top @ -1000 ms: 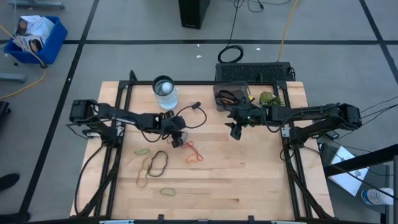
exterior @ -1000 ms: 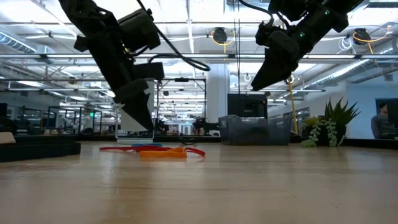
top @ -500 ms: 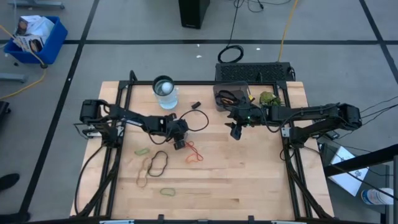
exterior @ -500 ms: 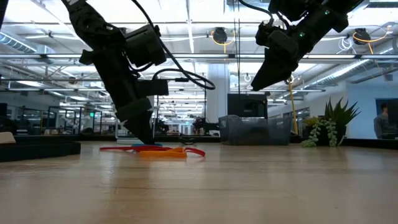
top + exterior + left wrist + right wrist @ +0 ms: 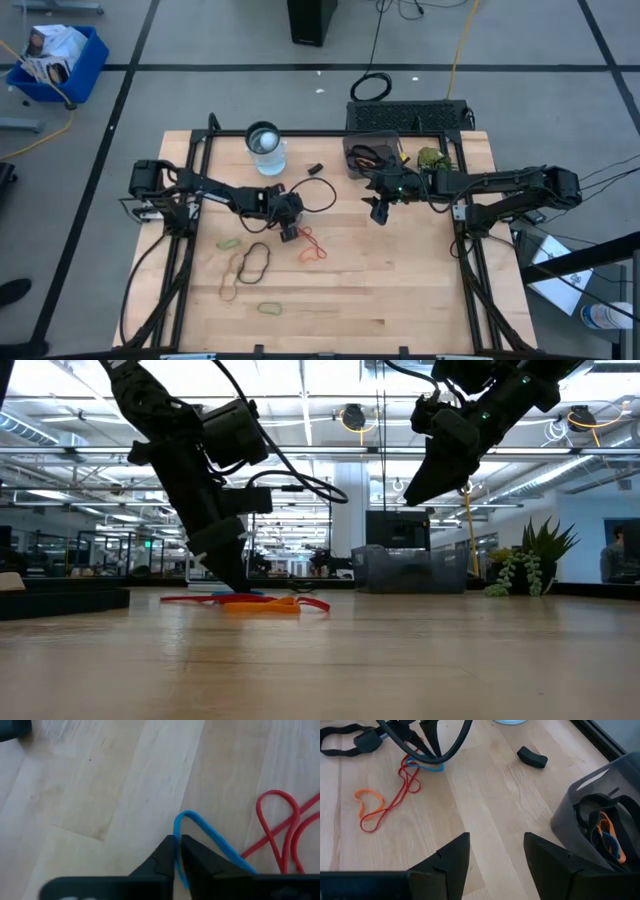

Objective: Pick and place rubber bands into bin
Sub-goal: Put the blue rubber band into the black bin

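My left gripper is down at the table, shut on a blue rubber band beside red bands; it also shows in the high view and the low view. More bands lie on the table: red and orange, black, green, tan. My right gripper is open and empty, held above the table near the smoky-grey bin. The bin holds several bands. My left gripper pinches one strand of the blue band between its two fingertips, close to the loop's rounded end. The fingers come from above, slanting down. The band lies on the table, with its rounded end just ahead of the fingertips.
A clear round cup stands at the far side. A small black piece lies between the cup and the bin. A green plant sits right of the bin. A black cable loops off my left arm.
My left gripper has come down to the table, onto the blue band beside the red bands. It has kept still over the last half second. My right arm has not moved.
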Controlling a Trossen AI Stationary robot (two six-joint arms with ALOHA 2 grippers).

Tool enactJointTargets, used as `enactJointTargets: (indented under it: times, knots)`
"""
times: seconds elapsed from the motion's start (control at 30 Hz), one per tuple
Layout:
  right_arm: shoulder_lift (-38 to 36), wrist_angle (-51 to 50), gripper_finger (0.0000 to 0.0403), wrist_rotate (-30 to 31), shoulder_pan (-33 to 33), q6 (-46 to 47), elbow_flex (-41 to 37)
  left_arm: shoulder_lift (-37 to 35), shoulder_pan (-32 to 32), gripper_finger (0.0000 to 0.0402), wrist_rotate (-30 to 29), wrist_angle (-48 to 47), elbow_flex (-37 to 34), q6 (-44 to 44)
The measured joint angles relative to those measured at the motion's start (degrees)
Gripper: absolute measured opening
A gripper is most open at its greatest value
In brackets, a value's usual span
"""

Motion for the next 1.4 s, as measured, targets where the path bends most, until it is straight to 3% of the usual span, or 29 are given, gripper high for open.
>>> enactJointTargets:
  times: [0.1, 0.47, 0.8, 1.13, 1.4]
  knots:
    - [0.0, 0.0, 0.0181, 0.0, 0.0, 0.0, -0.01, 0.03, 0.01, 0.0008, -0.12, 0.0, -0.04, -0.02]
    - [0.0, 0.0, 0.0181, 0.0, 0.0, 0.0, -0.01, -1.43, 0.23, 0.0008, -0.22, 2.63, -0.39, -0.37]
    - [0.0, 1.25, 0.0181, -0.55, -0.02, 0.19, -0.02, -14.21, 0.15, 0.0004, -0.72, 9.33, -0.26, -0.25]
    - [-0.02, 21.83, 0.0181, -18.56, 0.05, 0.93, -0.02, -17.26, -1.78, 0.0007, -2.83, 23.66, -0.2, 7.21]
    - [1.31, 29.5, 0.018, -19.52, 1.86, 1.07, -0.02, -17.33, -2.4, 0.0007, -4.16, 33.92, -0.15, 11.49]
